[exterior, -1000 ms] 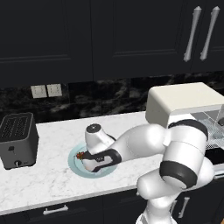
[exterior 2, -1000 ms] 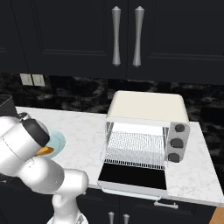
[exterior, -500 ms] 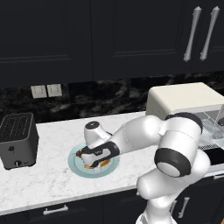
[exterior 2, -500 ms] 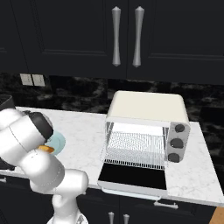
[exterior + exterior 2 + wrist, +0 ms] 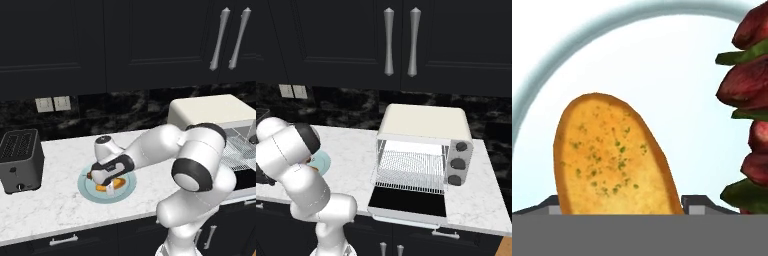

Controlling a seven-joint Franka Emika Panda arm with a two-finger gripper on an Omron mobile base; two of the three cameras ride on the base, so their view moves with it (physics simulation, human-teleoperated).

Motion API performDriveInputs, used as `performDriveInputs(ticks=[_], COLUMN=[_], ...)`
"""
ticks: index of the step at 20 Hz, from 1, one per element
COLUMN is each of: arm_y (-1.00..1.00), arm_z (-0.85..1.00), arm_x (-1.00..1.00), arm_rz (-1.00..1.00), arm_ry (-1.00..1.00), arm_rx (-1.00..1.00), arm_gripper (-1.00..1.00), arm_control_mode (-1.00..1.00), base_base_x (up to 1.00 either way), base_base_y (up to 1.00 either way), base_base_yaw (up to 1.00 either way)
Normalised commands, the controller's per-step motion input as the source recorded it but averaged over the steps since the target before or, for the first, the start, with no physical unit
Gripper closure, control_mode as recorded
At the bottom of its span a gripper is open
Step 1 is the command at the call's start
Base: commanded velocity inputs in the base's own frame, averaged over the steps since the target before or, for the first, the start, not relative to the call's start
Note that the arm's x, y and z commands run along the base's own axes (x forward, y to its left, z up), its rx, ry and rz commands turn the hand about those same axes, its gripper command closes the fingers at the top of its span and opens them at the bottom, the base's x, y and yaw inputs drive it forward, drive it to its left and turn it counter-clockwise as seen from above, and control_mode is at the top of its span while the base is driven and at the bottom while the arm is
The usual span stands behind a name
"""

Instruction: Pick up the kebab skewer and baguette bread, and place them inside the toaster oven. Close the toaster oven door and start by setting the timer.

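Observation:
The baguette bread (image 5: 612, 160), a golden oval loaf, lies on a pale blue plate (image 5: 562, 45) beside the kebab skewer (image 5: 752, 100) of dark red chunks and green bits. My gripper (image 5: 624, 206) is low over the plate (image 5: 129, 189), closed on the loaf with a fingertip (image 5: 704, 204) against each side. The baguette (image 5: 106, 188) peeks out under the hand, and the skewer's end (image 5: 89, 176) sticks out to the left. The toaster oven (image 5: 426, 127) stands at the right with its door (image 5: 408, 202) folded down. Three round knobs (image 5: 458, 163) sit on its front; I cannot tell which one is the timer.
A dark grey slot toaster (image 5: 19, 160) stands at the counter's left end. Black upper cabinets with bar handles (image 5: 388, 42) hang over the counter. The oven's wire rack (image 5: 411, 170) is bare. White marble counter (image 5: 353, 150) lies between the plate and the oven.
The hand has risen a little over the plate, and the jaws have narrowed around the baguette. The base and the oven have not moved.

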Motion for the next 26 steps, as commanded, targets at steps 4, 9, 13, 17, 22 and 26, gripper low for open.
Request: performDriveInputs(ticks=[4,9,13,17,22,26], arm_y=[-0.15,-0.35,-0.54,-0.63,-0.62,-0.52], arm_z=[0.17,0.54,0.61,0.57,0.46,0.58], arm_x=[-0.28,-0.06,0.00,0.00,-0.09,-0.16], arm_rz=[0.00,-0.06,-0.08,-0.06,-0.12,-0.21], arm_ry=[-0.12,-0.08,-0.04,-0.02,-0.02,0.00], arm_rx=[0.00,0.02,0.04,0.05,0.02,0.01], arm_gripper=[1.00,1.00,1.00,1.00,1.00,1.00], arm_control_mode=[-1.00,-1.00,-1.00,-1.00,-1.00,-1.00], base_base_x=[0.00,0.00,0.00,0.00,0.00,0.00], base_base_y=[0.00,0.00,0.00,0.00,0.00,0.00], base_base_yaw=[0.00,0.00,0.00,0.00,0.00,0.00])
